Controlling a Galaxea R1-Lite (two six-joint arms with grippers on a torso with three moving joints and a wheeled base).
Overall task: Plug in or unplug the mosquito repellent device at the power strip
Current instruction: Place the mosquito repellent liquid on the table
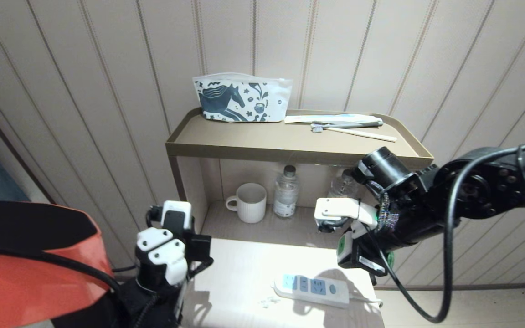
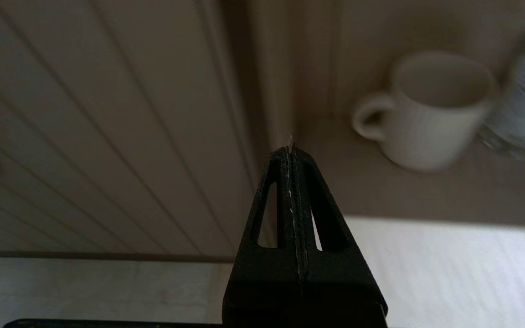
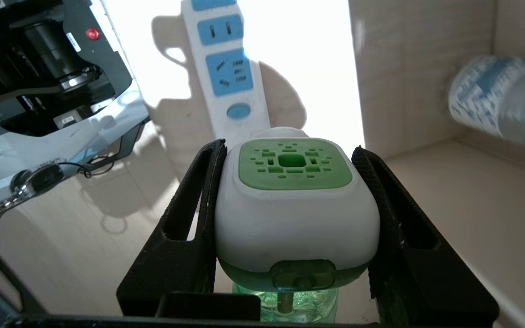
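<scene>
The mosquito repellent device, a white head with a green vented top over a translucent green bottle, sits clamped between the black fingers of my right gripper. In the head view the device hangs in the air in my right gripper, a little above and behind the button end of the power strip. The white power strip lies flat on the pale tabletop with nothing in its blue sockets. My left gripper hovers shut and empty over the table's left edge, its fingers pressed together.
A white mug and water bottles stand in the open shelf behind the table. The top tray holds a horse-print pouch and toothbrushes. The panelled wall lies behind.
</scene>
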